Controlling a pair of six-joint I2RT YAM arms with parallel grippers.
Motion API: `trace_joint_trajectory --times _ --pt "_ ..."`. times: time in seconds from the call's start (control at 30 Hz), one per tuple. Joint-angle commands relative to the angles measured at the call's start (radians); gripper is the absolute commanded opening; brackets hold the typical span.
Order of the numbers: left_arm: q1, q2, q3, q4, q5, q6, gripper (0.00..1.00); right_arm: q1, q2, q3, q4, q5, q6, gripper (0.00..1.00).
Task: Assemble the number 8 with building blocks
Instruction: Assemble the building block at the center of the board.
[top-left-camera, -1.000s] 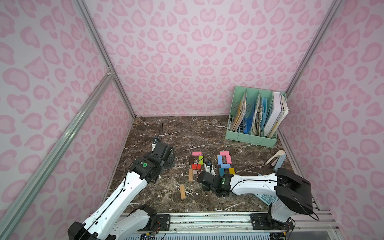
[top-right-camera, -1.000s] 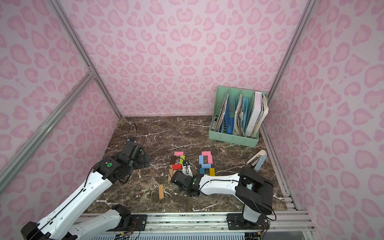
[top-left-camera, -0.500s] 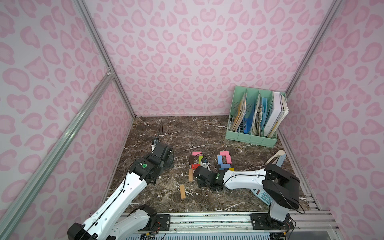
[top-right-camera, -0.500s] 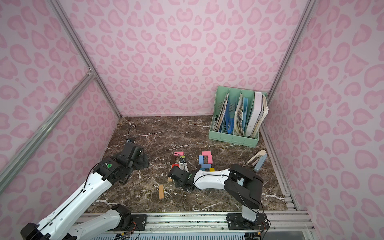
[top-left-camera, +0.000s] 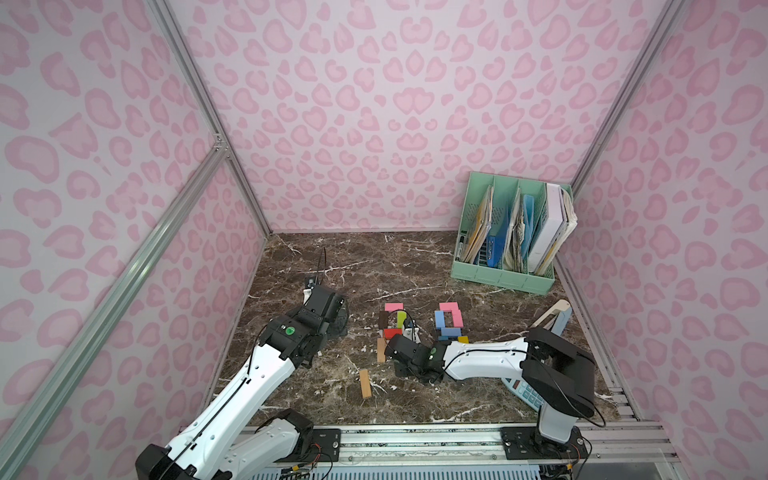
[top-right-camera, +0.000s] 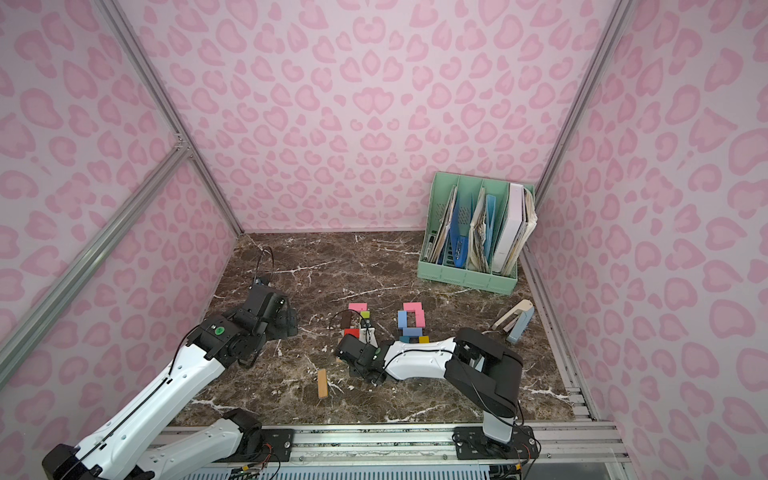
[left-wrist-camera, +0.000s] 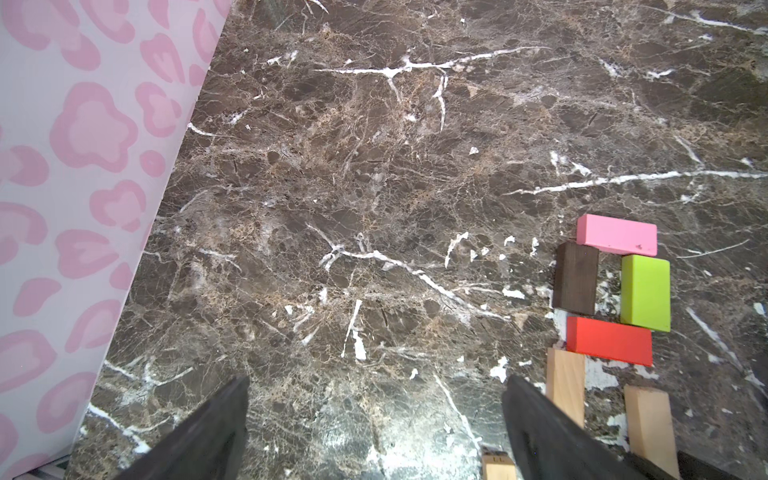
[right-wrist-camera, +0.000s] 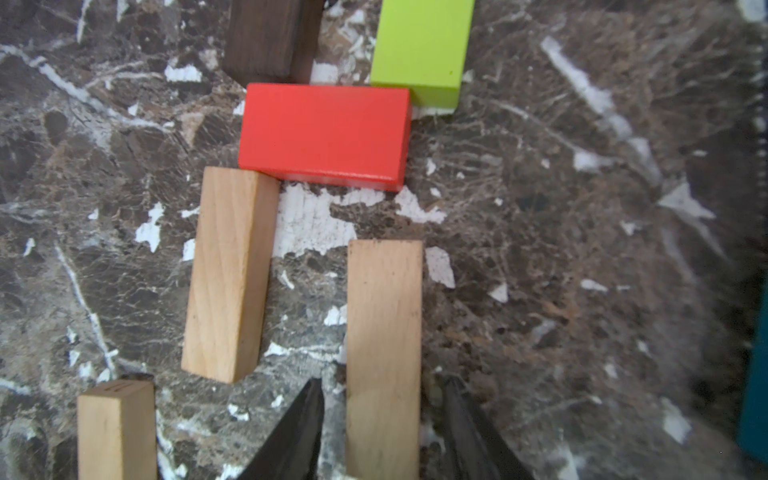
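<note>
Building blocks form two groups on the marble. In the left group, a pink block (top-left-camera: 394, 306), a dark brown one (top-left-camera: 382, 320), a green one (top-left-camera: 401, 319) and a red one (top-left-camera: 392, 333) make a loop. Two tan blocks run down from the red block (right-wrist-camera: 324, 133): one (right-wrist-camera: 230, 274) touches it, the other (right-wrist-camera: 384, 332) lies a gap short of it. My right gripper (right-wrist-camera: 383, 382) is open astride that second tan block, with space on both sides. My left gripper (left-wrist-camera: 376, 382) is open over bare marble, left of the group.
A second group of pink, blue and yellow blocks (top-left-camera: 451, 311) lies to the right. One loose tan block (top-left-camera: 365, 383) lies nearer the front. A green file rack (top-left-camera: 503, 278) stands at the back right. My right arm partly covers a calculator (top-left-camera: 525, 390).
My right gripper has moved a little to the left, and its jaws have parted from the tan block, which now rests on the marble. The left arm has not moved.
</note>
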Motion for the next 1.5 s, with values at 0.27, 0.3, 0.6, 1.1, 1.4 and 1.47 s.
trace_joint_trajectory --times 0.27,0.3,0.6,1.1,1.4,1.47 --pt "0.001 0.0 -0.002 -0.017 0.001 -0.001 0.99 -0.002 0.03 0.059 -0.05 0.049 0.026 0.38" --pt "0.001 0.0 -0.002 -0.017 0.001 -0.001 0.99 -0.002 0.034 0.063 -0.053 0.049 0.027 0.38" --pt "0.0 0.001 -0.003 -0.019 0.001 0.0 0.99 -0.002 0.063 0.098 -0.089 0.066 0.049 0.3" --pt "0.001 0.002 -0.003 -0.021 0.001 0.0 0.99 -0.005 0.079 0.117 -0.139 0.103 0.081 0.21" --pt "0.0 0.002 -0.002 -0.023 0.002 0.0 0.99 -0.015 0.076 0.111 -0.117 0.089 0.063 0.22" --pt "0.001 0.003 -0.002 -0.023 0.003 0.001 0.99 -0.016 0.077 0.11 -0.109 0.082 0.057 0.23"
